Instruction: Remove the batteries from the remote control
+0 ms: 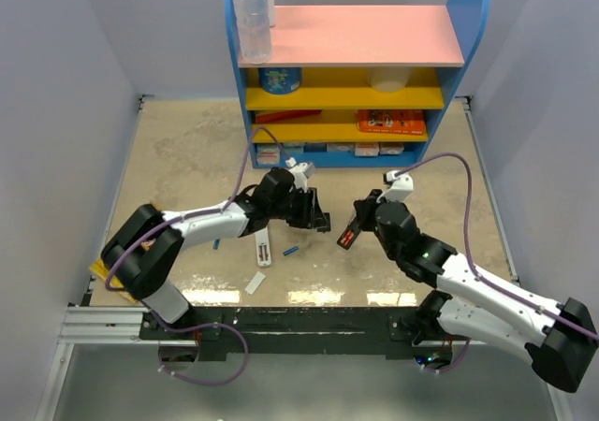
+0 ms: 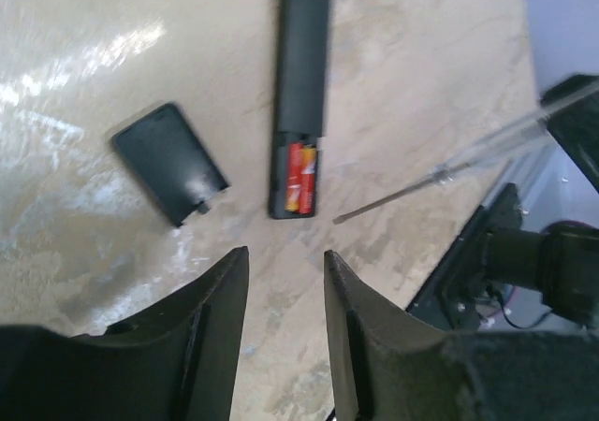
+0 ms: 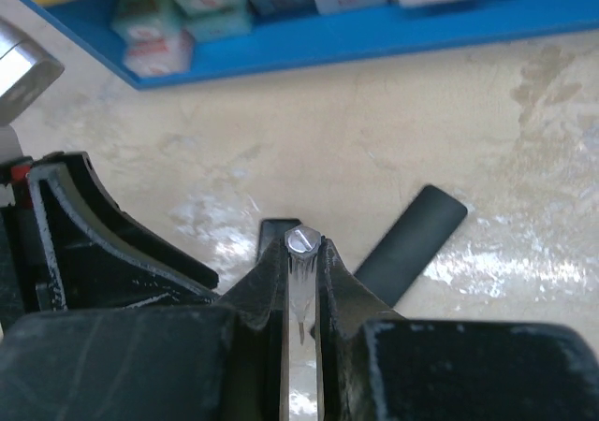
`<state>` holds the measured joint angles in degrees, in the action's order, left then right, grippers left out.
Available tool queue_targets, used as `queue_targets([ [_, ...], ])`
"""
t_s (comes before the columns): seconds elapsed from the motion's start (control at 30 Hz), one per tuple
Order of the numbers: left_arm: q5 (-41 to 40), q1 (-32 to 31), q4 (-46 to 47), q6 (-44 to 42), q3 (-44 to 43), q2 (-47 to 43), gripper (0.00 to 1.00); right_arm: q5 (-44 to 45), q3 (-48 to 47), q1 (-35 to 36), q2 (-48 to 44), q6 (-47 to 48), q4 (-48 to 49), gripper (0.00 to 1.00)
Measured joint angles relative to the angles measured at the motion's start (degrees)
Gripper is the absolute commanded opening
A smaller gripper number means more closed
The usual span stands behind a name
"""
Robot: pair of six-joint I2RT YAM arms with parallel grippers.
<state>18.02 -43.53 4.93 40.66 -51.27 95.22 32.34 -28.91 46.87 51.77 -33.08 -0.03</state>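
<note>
Top view: left end effector (image 1: 314, 213) and right end effector (image 1: 348, 239) sit near each other at desk (image 1: 187, 159) center. Blue shelf unit (image 1: 356, 65) blocks 12 o'clock. Open desk surface from 9 to 11 o'clock. White remote (image 1: 264, 250) and blue battery (image 1: 291, 251) lie just at 7 o'clock of the left end effector.

Left wrist view: end effector released, fingers apart, nothing between. Black remote (image 2: 301, 65) at 12 o'clock, compartment open, red batteries (image 2: 299, 178) inside at its near end. Battery cover (image 2: 170, 162) at 10 o'clock, apart from the remote. Screwdriver (image 2: 421, 182) comes in from 3 o'clock, tip just beside the compartment.

Right wrist view: end effector clenched on the screwdriver. Black remote at 2 o'clock, shelf edge at 12.
</note>
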Motion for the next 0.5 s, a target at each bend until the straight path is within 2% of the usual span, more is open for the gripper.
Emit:
queue_targets([
  [0.13, 2.0, 0.0, 4.0, -3.5, 2.4, -9.3, 0.51, -2.1, -5.2, 0.0, -4.3, 0.5, -3.7, 0.00],
  [0.27, 6.3, 0.0, 8.2, -7.5, 1.8, -17.3, 0.53, -5.7, -7.7, 0.1, -8.6, -0.6, -4.1, 0.00],
  [0.5, 12.2, -1.1, 8.3, -11.5, -0.9, -16.2, 0.53, -11.3, -7.7, 0.1, -11.8, -4.2, -4.0, 0.00],
])
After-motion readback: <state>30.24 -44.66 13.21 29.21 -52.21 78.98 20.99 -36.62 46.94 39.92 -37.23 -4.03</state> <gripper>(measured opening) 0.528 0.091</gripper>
